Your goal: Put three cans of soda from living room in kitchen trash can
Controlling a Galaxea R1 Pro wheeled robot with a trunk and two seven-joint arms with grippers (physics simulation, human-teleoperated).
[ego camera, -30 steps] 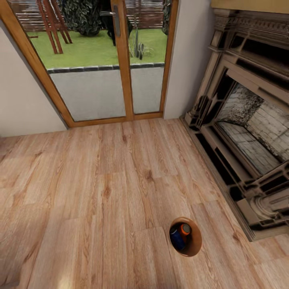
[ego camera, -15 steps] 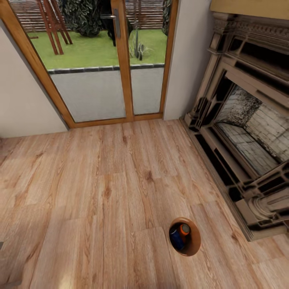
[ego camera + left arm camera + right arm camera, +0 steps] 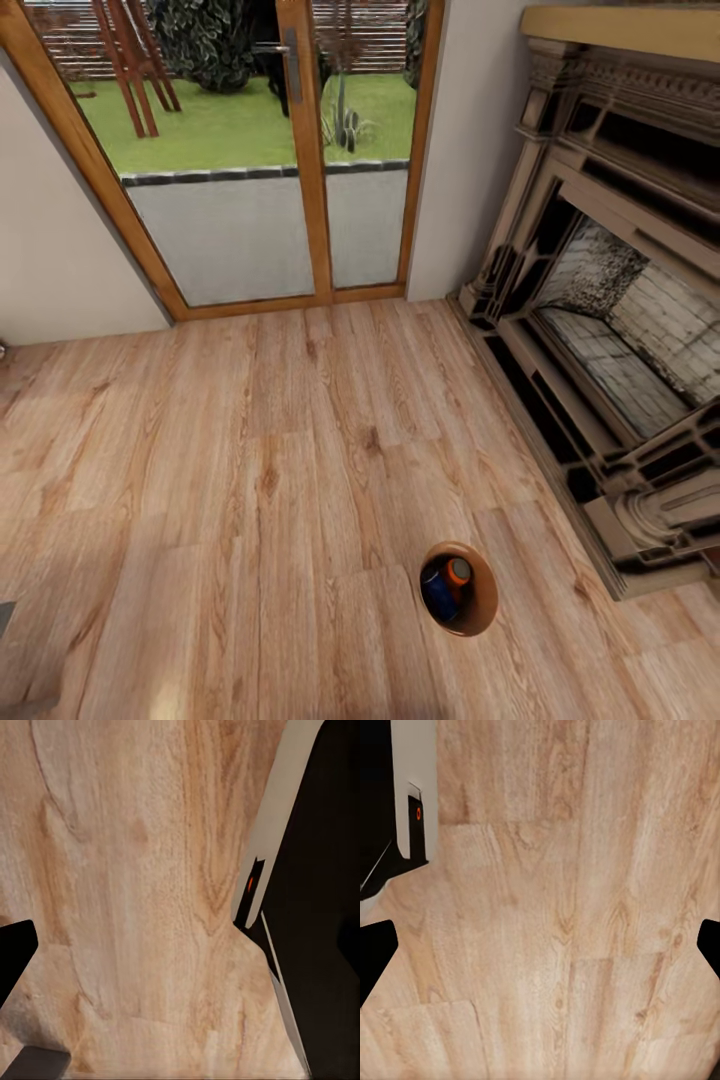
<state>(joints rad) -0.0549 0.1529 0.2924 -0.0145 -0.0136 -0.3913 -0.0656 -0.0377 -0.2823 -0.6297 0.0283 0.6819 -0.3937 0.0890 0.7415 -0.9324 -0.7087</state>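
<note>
The right hand [image 3: 540, 945] hangs over bare wood floor [image 3: 555, 907], fingertips spread apart, holding nothing; the left hand's [image 3: 180, 945] spread I cannot tell.

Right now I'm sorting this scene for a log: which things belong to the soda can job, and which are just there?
Job things:
- trash can, standing on the floor
- blue can inside it
- orange can inside it

Just there:
- fireplace
- glass door
- wood floor
</note>
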